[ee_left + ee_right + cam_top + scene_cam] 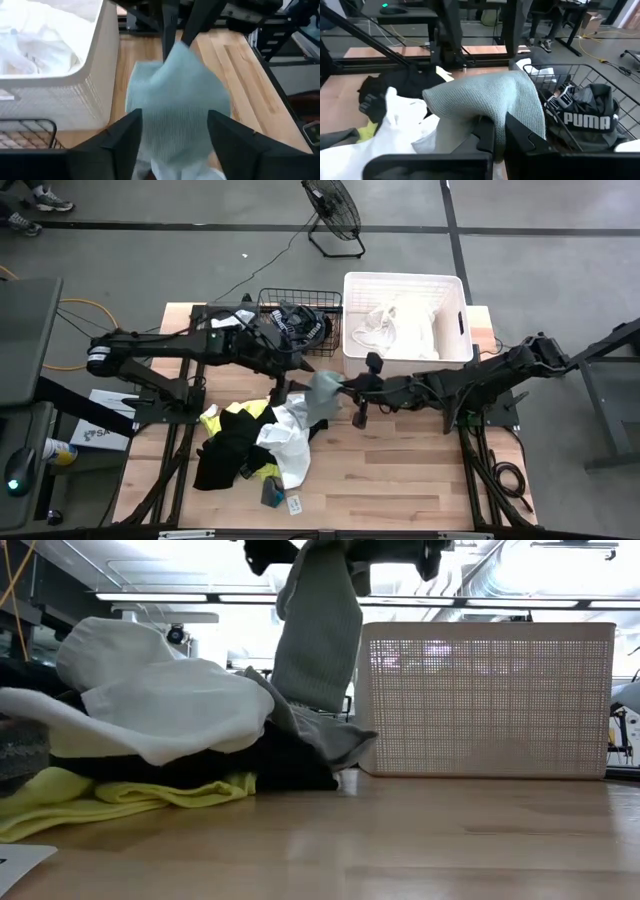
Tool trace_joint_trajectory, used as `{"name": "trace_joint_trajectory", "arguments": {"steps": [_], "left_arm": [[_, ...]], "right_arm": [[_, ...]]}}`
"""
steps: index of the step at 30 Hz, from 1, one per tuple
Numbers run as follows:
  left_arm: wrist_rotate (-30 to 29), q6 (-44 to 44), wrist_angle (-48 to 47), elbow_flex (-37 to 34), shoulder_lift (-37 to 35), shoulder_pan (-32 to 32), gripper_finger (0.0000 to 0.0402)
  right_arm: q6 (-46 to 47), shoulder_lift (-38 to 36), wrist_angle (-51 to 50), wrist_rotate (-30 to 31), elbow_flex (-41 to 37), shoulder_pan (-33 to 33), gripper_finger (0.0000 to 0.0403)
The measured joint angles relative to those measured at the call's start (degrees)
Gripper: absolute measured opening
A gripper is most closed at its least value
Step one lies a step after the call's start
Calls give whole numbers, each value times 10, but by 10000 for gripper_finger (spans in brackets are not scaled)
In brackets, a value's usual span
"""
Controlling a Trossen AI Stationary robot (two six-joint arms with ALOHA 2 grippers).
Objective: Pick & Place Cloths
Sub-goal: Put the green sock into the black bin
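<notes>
I hold the grey cloth [322, 393] pinched in the right gripper [499, 131], lifted above the pile [250, 442]. Left gripper [172, 130] fingers stand apart around it. Next: close the left gripper on the cloth and let go with the right.

Hidden under the draped grey cloth [490, 102]: the fingertips of the right gripper [498, 131], with only their dark bases showing. Cut off by the low view's top edge: the upper end of that hanging cloth and whatever holds it. In plain view beside the heaped cloths [250, 442]: a small card-like item [295, 504] at the near edge, too small to read.
</notes>
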Motion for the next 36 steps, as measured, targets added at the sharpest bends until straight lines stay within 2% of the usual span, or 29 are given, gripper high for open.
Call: {"name": "trace_joint_trajectory", "arguments": {"steps": [6, 10, 24, 32, 36], "left_arm": [[-2, -4, -3, 0, 16, 0, 264], [-6, -4, -4, 0, 24, 0, 266], [-8, -5, 25, 0, 28, 0, 266], [-5, 15, 48, 0, 48, 0, 266], [-9, 25, 55, -1, 62, 0, 266]], "right_arm": [[12, 0, -19, 4, 0, -3, 5], [14, 0, -33, 18, 0, -4, 5], [16, 0, -55, 12, 0, -11, 5], [13, 4, -19, 11, 0, -30, 5], [-13, 4, 31, -16, 0, -30, 5]]}}
